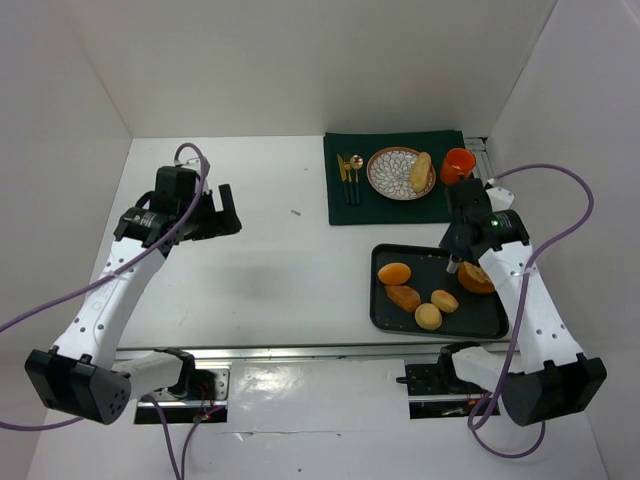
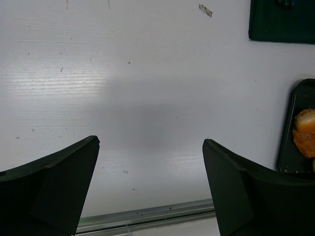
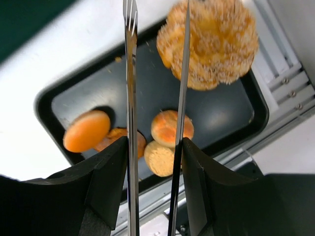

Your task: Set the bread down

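Over black tray (image 3: 221, 113), R gripper (image 3: 155, 147) clamped on metal tongs (image 3: 130, 98); tips apart at edge of seeded bun (image 3: 216, 44), not yet straddling. Center tips on bun, squeeze gently, avoid crushing. L gripper (image 2: 150, 147) open, idle.

Right hand (image 1: 456, 246) over black tray (image 1: 480, 318); long roll (image 1: 421, 172) on plate (image 1: 388, 172).

A white left wall (image 1: 50, 110), back wall (image 1: 300, 60) and right wall (image 1: 590, 100) are closing in the white table (image 1: 290, 290) on three sides, and soft, even light is falling over all of them. A faint grey shadow (image 2: 147, 118) is lying across the middle of the tabletop, while a metal rail (image 1: 300, 350) is running along its near edge.
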### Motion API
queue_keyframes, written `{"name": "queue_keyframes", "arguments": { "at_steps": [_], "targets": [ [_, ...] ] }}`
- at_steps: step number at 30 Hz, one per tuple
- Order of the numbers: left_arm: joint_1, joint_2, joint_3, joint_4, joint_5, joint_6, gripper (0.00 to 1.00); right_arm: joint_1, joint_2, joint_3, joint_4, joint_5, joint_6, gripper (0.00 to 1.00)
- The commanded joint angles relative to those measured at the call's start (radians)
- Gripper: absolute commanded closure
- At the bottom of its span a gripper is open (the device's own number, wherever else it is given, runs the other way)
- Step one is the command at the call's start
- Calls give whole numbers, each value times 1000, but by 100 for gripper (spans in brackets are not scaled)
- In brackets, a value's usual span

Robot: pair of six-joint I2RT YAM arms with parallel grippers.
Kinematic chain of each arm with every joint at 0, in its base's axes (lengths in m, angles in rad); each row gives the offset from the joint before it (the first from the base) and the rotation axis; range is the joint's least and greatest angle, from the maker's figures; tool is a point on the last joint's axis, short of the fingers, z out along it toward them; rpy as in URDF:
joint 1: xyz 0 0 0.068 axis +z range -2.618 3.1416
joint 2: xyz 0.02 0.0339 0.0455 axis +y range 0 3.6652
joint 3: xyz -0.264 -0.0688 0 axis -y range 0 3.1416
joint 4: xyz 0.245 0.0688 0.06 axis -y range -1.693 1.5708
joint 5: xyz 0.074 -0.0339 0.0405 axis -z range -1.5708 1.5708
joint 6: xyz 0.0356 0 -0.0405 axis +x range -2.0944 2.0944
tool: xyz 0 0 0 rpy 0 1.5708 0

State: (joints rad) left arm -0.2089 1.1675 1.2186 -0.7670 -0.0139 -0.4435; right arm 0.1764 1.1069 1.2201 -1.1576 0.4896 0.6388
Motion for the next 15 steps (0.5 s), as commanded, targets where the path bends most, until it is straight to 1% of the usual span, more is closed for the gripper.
{"name": "queue_keyframes", "arguments": {
  "at_steps": [1,3,10,15],
  "targets": [
    [-11,-6,45,22,-32,25,0,-3,-16,-34,-18,0,48,47],
    [-20,-6,45,21,-50,25,0,-3,-16,-44,-8,0,48,47],
    [-20,14,36,21,-51,25,0,-12,5,-108,16,-29,48,46],
    [-20,23,45,21,-60,25,0,-12,14,-117,16,-49,30,46]
  ]
}}
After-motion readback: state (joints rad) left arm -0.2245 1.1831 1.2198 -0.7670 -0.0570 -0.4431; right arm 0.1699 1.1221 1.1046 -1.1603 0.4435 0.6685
